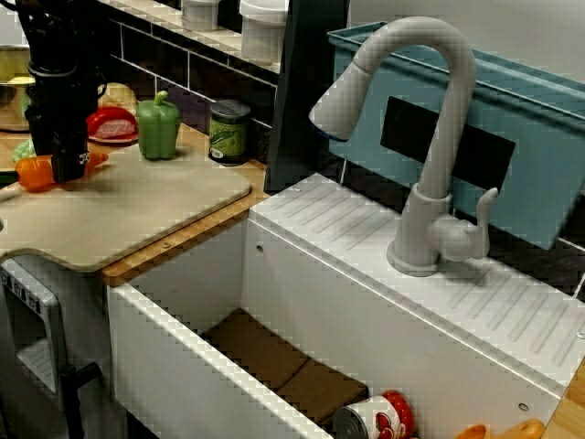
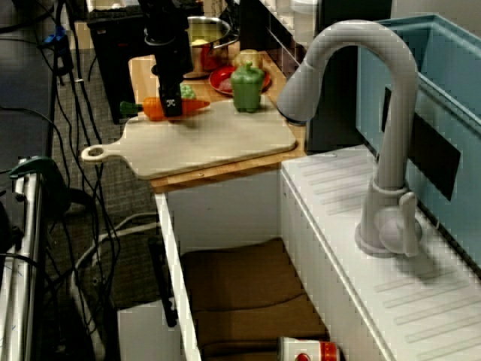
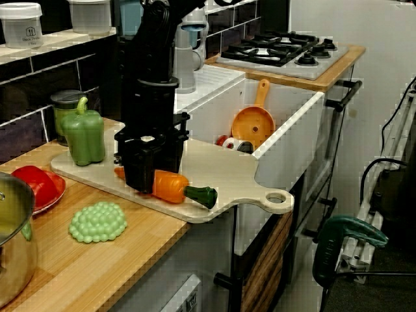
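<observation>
Pale cutting board (image 1: 146, 206) on the wooden counter (image 3: 110, 266), its handle hole overhanging the front edge. You'll see a green pepper (image 1: 159, 125) upright at the board's back edge, with a green-labelled tin (image 1: 228, 131) near it by the wall. Red plate (image 1: 113, 125) behind the pepper, steel pot (image 2: 207, 34) beyond. Green grapes (image 3: 97, 221) on the counter, off the board. Grey faucet (image 1: 430, 137) behind the white sink (image 1: 178, 334). Inside the sink are a red-and-white can (image 1: 379, 419) on its side and an orange long-handled scoop (image 3: 252, 123). Stove (image 3: 286, 49) past the sink.
</observation>
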Robot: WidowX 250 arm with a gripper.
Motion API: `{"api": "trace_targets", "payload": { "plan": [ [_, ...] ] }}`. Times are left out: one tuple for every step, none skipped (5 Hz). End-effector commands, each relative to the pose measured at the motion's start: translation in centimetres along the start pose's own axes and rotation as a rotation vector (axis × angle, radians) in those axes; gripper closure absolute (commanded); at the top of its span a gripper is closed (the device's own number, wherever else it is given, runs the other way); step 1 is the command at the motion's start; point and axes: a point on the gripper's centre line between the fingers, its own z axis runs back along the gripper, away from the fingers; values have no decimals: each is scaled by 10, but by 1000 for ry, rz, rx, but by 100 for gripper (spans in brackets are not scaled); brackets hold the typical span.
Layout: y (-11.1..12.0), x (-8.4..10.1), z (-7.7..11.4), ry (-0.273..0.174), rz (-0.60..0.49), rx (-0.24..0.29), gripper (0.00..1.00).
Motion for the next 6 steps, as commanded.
{"api": "trace_targets", "payload": {
  "plan": [
    [28,10,51,-74,36,-5,100],
    [39,11,61,-75,56,-16,100],
    [52,9,72,-68,79,-38,100],
    [62,9,80,-68,104,-40,100],
    [75,10,87,-81,141,-49,100],
    [91,11,93,-100,173,-50,100]
  ]
}}
